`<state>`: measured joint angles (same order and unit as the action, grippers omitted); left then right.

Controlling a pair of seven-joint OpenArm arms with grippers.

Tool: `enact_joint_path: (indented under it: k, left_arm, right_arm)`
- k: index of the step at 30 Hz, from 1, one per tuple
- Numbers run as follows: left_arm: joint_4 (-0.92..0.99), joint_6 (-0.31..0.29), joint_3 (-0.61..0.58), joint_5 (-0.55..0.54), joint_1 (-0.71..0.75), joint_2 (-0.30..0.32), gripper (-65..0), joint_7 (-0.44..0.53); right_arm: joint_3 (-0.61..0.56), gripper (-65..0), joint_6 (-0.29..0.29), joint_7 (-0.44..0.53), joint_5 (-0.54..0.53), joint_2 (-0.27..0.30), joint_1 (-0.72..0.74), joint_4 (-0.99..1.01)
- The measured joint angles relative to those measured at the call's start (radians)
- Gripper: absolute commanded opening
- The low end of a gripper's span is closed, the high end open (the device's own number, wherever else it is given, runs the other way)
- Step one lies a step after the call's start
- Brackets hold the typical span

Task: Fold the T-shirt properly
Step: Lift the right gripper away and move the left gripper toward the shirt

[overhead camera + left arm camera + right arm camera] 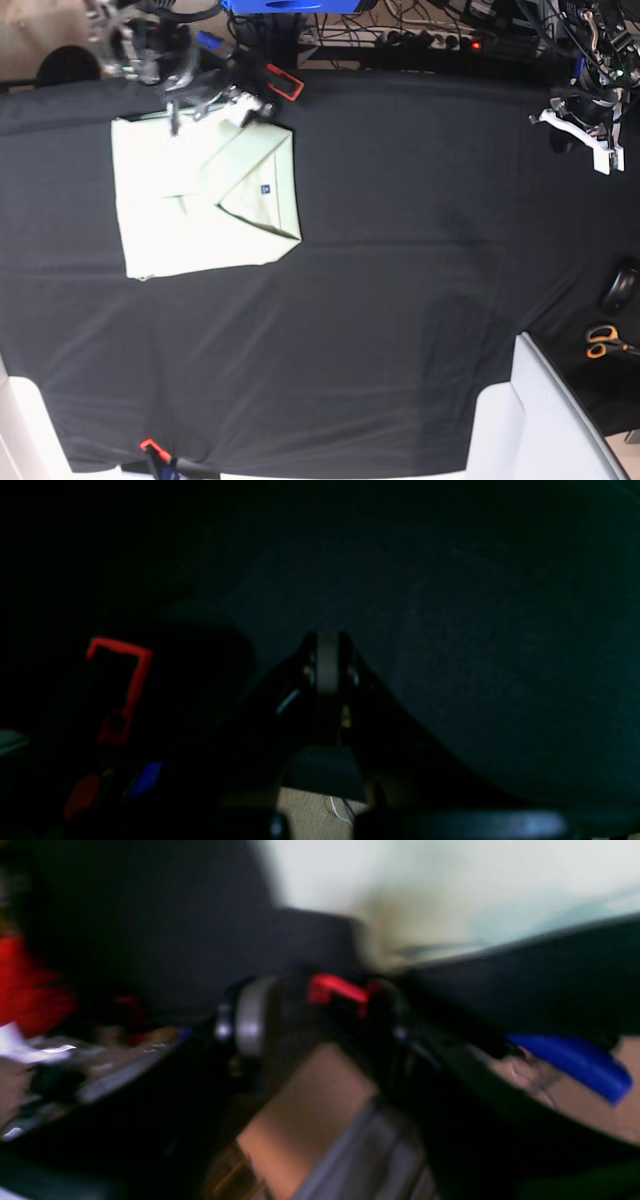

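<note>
Cloth here is soft and light: the T-shirt (200, 200) lies folded into a compact rectangle on the surface (400, 280), near its far left corner. You'd best pinch it at an edge or corner. Right end effector (175, 85) hovers at the top edge, fingers apart, empty. Left end effector (327, 662) is pressed together, well apart.

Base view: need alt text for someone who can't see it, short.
A pale green T-shirt, folded into a rough rectangle, lies on a black tablecloth near the far left corner. The right gripper hangs blurred over the shirt's far edge, jaws apart and empty; the left gripper sits at the far right, away from the shirt. Scissors lie at the right edge.
</note>
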<state>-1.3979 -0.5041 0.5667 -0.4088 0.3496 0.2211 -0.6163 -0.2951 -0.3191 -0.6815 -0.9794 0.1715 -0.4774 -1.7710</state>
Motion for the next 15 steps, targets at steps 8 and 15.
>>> enact_joint_path:
  k: [8,15]
  left_arm:
    - [-0.025,0.004,-0.16,-0.002,0.0,0.005,-64.5,-0.01]
    - [-0.193,0.006,-0.333,-0.011,0.006,-0.041,-39.5,-0.006]
  right_arm:
    - [0.033,-36.0,-0.005,-0.017,-0.053,0.049,-0.017,-0.146]
    - [0.281,-47.2,-0.011,-0.003,-0.046,0.071,-0.027,-0.143]
